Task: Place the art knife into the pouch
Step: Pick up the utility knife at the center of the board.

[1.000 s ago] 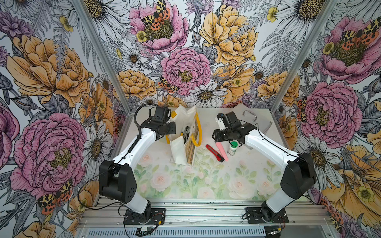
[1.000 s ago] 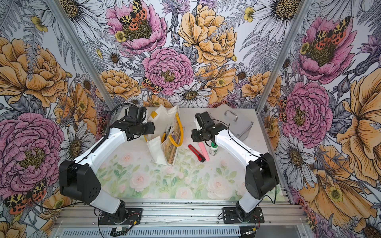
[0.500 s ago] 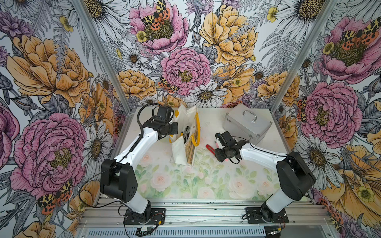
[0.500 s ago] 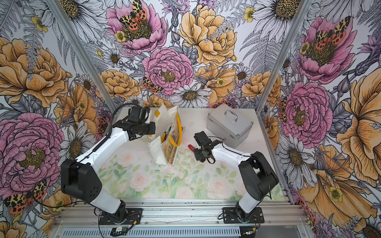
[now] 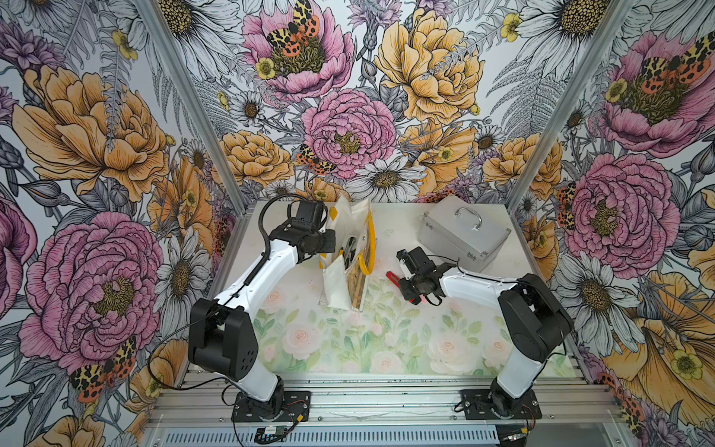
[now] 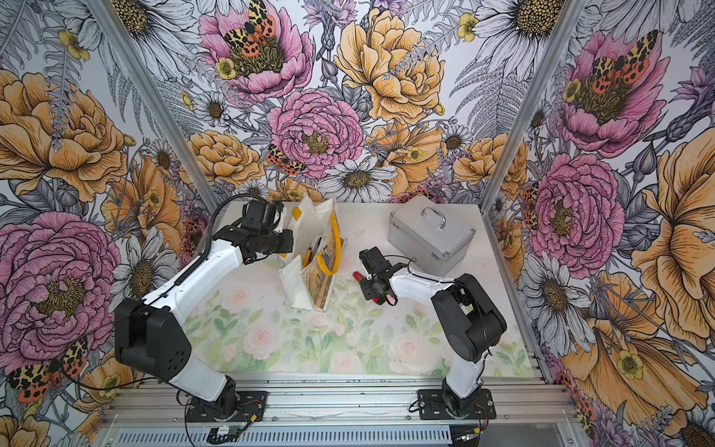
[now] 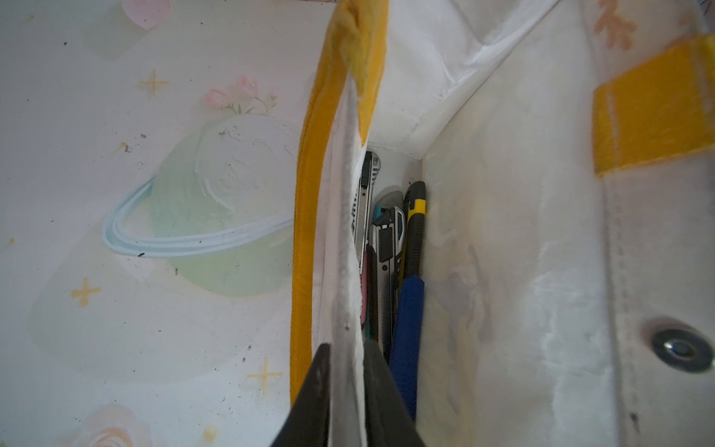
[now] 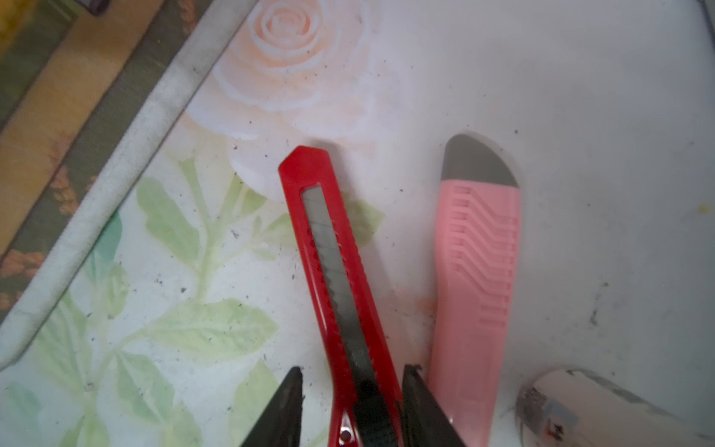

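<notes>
Currently: one pouch [image 5: 336, 284] upright mid-table [image 5: 387, 340], mouth open. One silver case [image 5: 460, 236] at far right corner. Two knives flat on table beside pouch: red knife [image 8: 336, 271] and pink knife [image 8: 476, 271], side by side, apart. Pincers: left pincer [image 7: 346, 344] clenched on pouch wall edge; right pincer [image 8: 353, 369] part open, straddling red knife, one finger touching it, other clear, not gripped. Left wrist view alone shows stored knives [image 7: 387, 247] inside pouch, at least four.

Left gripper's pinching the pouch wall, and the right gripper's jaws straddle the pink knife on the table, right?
Not the pink one. The right wrist view shows the right gripper straddling the red knife; the pink knife lies beside it. The left gripper does pinch the pouch wall.
</notes>
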`<act>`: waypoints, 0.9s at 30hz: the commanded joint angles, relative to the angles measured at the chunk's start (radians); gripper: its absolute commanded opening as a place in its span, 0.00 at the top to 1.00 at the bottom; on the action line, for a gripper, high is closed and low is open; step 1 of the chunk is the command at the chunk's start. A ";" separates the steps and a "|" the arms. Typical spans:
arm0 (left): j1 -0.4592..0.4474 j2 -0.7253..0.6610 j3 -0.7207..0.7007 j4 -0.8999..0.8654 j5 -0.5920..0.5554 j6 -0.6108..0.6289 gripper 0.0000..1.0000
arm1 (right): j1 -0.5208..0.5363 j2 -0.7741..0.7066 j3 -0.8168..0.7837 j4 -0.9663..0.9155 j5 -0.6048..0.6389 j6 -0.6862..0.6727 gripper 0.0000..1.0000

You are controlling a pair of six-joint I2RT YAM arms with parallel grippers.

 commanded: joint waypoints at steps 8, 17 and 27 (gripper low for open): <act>-0.006 -0.024 -0.013 0.001 0.005 -0.018 0.80 | -0.019 0.069 0.048 0.021 -0.038 -0.030 0.55; -0.009 -0.024 -0.016 0.001 0.007 -0.021 0.80 | -0.023 0.106 0.042 0.006 -0.042 -0.032 0.57; -0.017 -0.021 -0.021 0.000 0.002 -0.031 0.80 | -0.020 0.119 0.037 -0.050 -0.017 -0.009 0.74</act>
